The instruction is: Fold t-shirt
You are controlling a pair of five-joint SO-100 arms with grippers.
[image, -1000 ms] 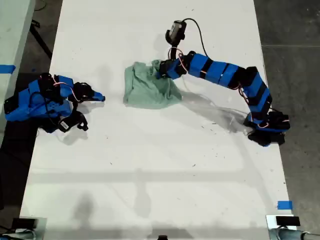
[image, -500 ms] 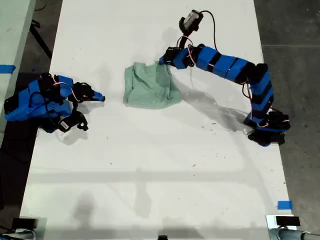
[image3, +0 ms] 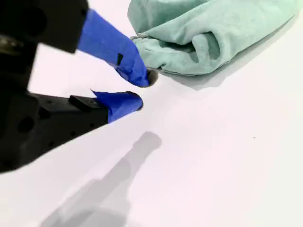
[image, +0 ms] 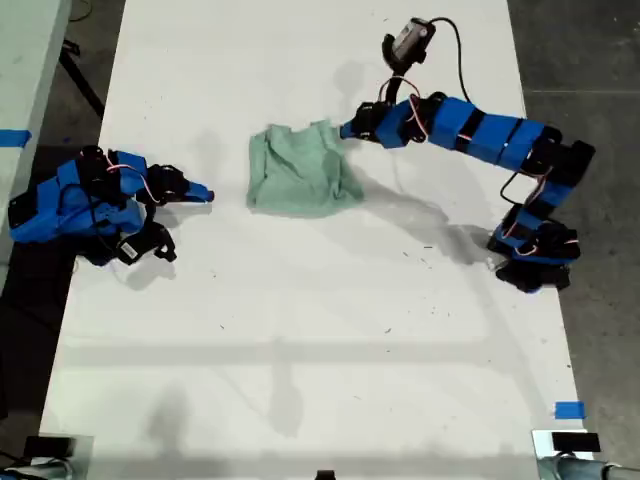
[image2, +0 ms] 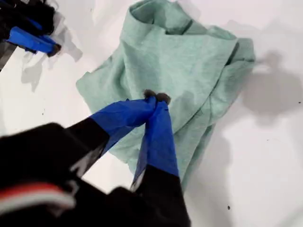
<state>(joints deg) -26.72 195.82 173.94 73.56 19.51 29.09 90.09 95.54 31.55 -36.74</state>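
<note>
White tabletop (image: 300, 330): the crumpled shirt (image: 298, 170) lies near its far middle in the exterior view. My first claw (image2: 156, 98), tips together and empty, hovers above the shirt. My second claw (image3: 142, 90), slightly parted and empty, rests apart from it.

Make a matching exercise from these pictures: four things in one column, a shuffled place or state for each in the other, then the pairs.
1. t-shirt
2. my first gripper
3. my second gripper
4. blue tape

A. jaws slightly apart, low over the white table
B. stuck near the table's edge, exterior view's lower right
C. bunched up, not flat
D. jaws shut, above the t-shirt

Pairs: 1-C, 2-D, 3-A, 4-B
</note>
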